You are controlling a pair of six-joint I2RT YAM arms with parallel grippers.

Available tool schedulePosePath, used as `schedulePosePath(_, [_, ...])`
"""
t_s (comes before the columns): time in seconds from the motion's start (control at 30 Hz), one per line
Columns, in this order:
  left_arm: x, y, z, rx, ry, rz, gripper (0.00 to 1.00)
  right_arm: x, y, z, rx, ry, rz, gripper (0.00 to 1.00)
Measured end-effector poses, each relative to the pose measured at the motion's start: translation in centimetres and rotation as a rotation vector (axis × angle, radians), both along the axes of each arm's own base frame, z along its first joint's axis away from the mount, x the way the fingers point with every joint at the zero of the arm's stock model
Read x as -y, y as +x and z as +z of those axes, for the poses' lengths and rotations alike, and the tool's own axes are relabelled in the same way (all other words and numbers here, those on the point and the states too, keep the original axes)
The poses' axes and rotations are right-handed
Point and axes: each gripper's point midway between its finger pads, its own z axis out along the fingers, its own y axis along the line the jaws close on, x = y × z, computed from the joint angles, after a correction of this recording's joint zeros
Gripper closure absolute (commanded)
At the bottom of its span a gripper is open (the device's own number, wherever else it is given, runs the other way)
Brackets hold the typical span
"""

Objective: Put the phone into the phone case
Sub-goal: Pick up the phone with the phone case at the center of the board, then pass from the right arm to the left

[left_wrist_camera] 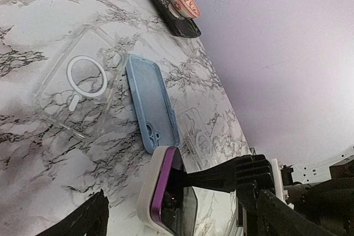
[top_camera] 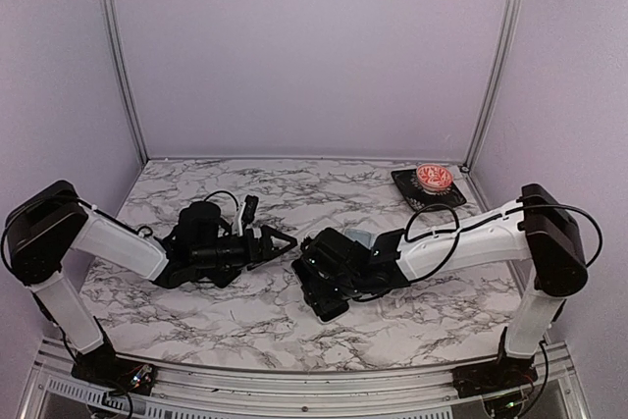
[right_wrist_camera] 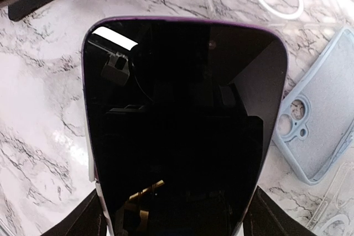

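"Phone (right_wrist_camera: pixel 185 125), who has it?"

"The right gripper (top_camera: pixel 314 267) is clamped on it, about mid-table and a little toward the near edge. The dark screen faces that wrist's camera and fills most of its view."

"And the left gripper (top_camera: pixel 279 240)?"

"Its fingers are spread and it holds nothing. It's just beside the phone, on the left-edge side."

"So which step is this?"

"Phone in hand, not yet seated, I'd say. The blue case (left_wrist_camera: pixel 150 103) lies flat on the table (top_camera: pixel 196 311), open side up by the look of it, just past the phone toward the far right corner. A clear case (left_wrist_camera: pixel 83 81) lies on one side of it and a second clear case (left_wrist_camera: pixel 194 128) on the other. I can't say which case is meant, but the blue one is nearest. There's also a pale rim along the phone's edge, and I can't tell what that is."

"What does the next move need?"

"My guess is the left gripper closing on the phone and the right one letting go, before any seating in the chosen case. The gripper left free after that could pin the case, because a light shell would likely skid on marble."
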Motion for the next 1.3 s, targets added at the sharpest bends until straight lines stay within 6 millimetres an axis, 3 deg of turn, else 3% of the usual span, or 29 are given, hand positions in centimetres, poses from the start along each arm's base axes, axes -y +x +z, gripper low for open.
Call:
schedulePosePath(0.17, [0.9, -0.7, 0.4, 0.006, -0.029, -0.034, 0.17, -0.8, 0.7, 1.3, 0.081, 0.054, -0.014, 0.79])
schedulePosePath(0.4, [1.7, -1.2, -0.7, -0.01, -0.014, -0.055, 0.28, -1.5, 1.0, 3.8, 0.163, 0.132, -0.005, 0.8])
schedulePosePath(0.63, [2.6, -0.8, 0.5, 0.025, -0.034, -0.062, 0.59, -2.2, 1.1, 4.5, 0.186, 0.162, 0.006, 0.81])
schedulePosePath(0.83, [2.8, -0.8, 0.8, 0.036, -0.037, -0.065, 0.98, -2.2, 0.9, 4.4, 0.184, 0.162, 0.009, 0.82])
schedulePosePath(0.93, [3.0, -1.1, 1.0, 0.052, -0.041, -0.085, 1.0, -2.2, 0.9, 4.3, 0.183, 0.163, 0.01, 0.82])
schedulePosePath(1.0, [3.0, -1.1, 0.9, 0.052, -0.039, -0.087, 1.0, -2.2, 0.9, 4.3, 0.183, 0.161, 0.01, 0.71])
schedulePosePath(1.07, [3.0, -1.2, 0.9, 0.06, -0.035, -0.091, 1.0, -2.2, 0.9, 4.3, 0.183, 0.161, 0.011, 0.42])
schedulePosePath(1.13, [3.0, -1.2, 0.8, 0.075, -0.024, -0.098, 1.0, -2.1, 0.8, 4.1, 0.184, 0.162, 0.014, 0.2])
schedulePosePath(1.23, [3.1, -1.7, 0.3, 0.109, 0.015, -0.126, 1.0, -1.8, 0.3, 3.6, 0.183, 0.169, 0.043, 0.04])
schedulePosePath(1.3, [3.1, -2.5, -0.4, 0.155, 0.073, -0.164, 1.0, -0.8, -0.4, 3.7, 0.195, 0.171, 0.091, 0.01])
